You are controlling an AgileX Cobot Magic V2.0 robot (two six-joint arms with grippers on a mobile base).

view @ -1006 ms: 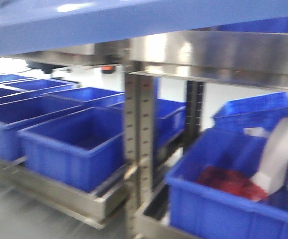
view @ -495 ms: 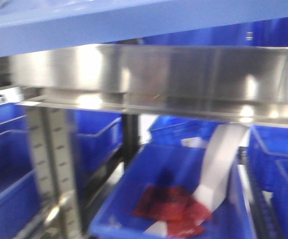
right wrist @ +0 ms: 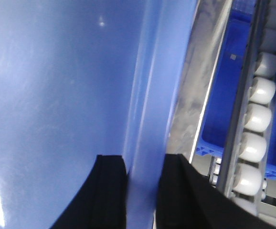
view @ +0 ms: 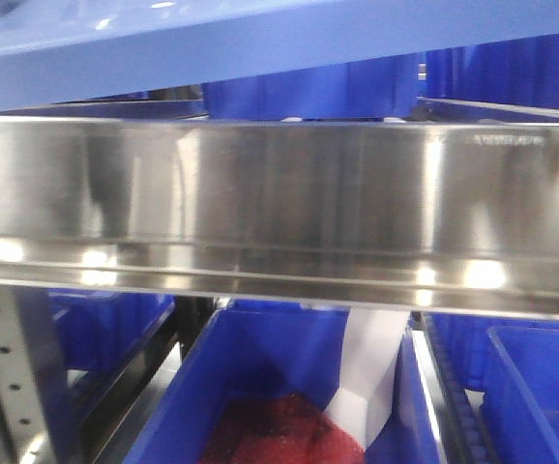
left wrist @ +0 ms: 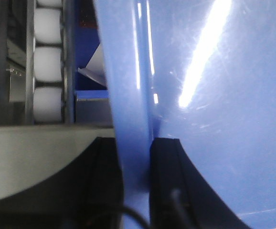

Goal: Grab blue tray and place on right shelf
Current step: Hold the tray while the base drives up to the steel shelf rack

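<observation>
Glossy periwinkle plastic, glare-streaked, the blue tray (left wrist: 214, 95) is pinched at its rim by left gripper (left wrist: 134, 148) and right gripper (right wrist: 145, 162).

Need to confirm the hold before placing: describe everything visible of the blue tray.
The blue tray is glossy pale-blue plastic, lightly scratched, with bright light reflections. Its rolled rim is pinched on both sides: the left gripper and the right gripper each clamp across it. In the front view it spans the frame's top, above the steel shelf rail, not touching.
</observation>
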